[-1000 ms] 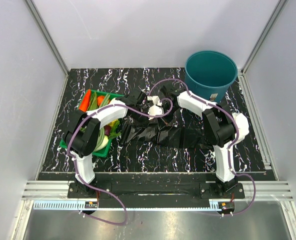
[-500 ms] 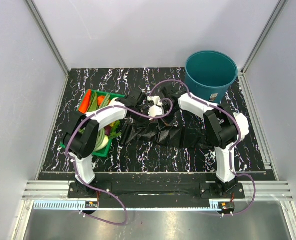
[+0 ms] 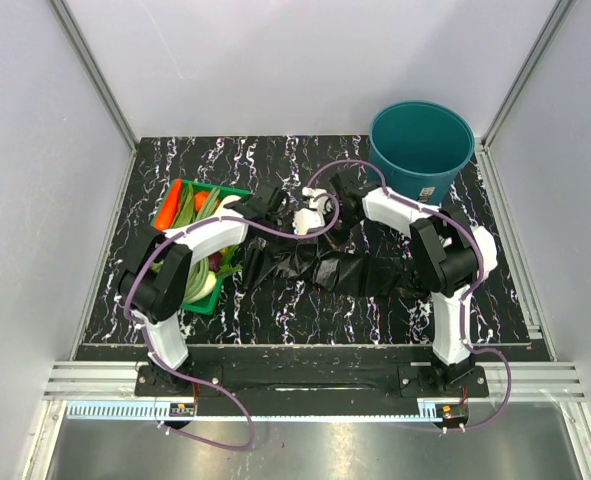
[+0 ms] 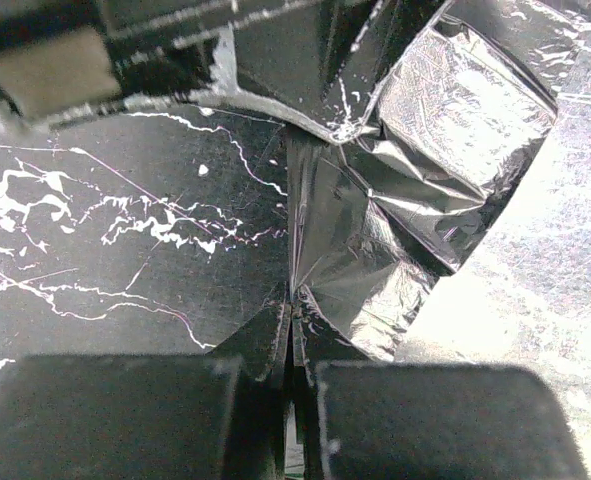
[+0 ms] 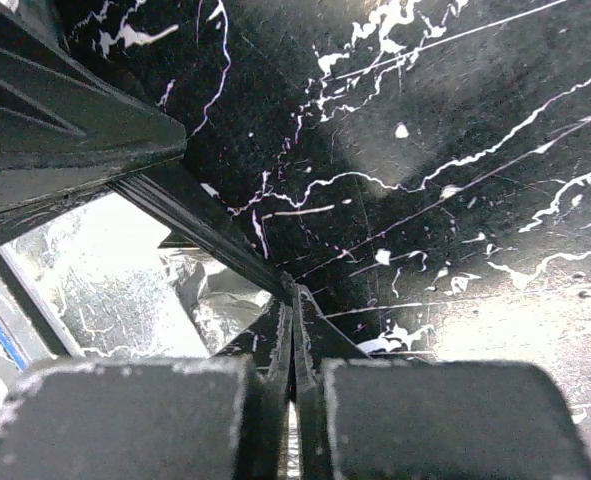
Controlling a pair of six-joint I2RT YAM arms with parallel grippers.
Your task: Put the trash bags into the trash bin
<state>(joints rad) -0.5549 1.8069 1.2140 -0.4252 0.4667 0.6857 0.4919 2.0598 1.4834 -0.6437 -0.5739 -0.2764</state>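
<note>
A black glossy trash bag (image 3: 320, 265) lies crumpled across the middle of the marble-patterned table. My left gripper (image 3: 283, 206) is at its far left edge, shut on a fold of the film (image 4: 355, 250) that fans out from the fingertips (image 4: 275, 345). My right gripper (image 3: 335, 197) is near the middle of the bag's far edge, also shut, with a thin edge of film (image 5: 215, 300) pinched at its tips (image 5: 295, 300). The teal trash bin (image 3: 421, 150) stands upright at the far right corner, a short way beyond the right gripper. What is inside it does not show.
A green rectangular tray (image 3: 237, 190) with vegetables sits at the left, under the left forearm. Purple cables (image 3: 335, 163) loop above the bag between the two arms. Aluminium frame posts and grey walls close in the table on three sides.
Both grippers stay shut on the bag. Both have barely moved, and the bag looks much the same.
</note>
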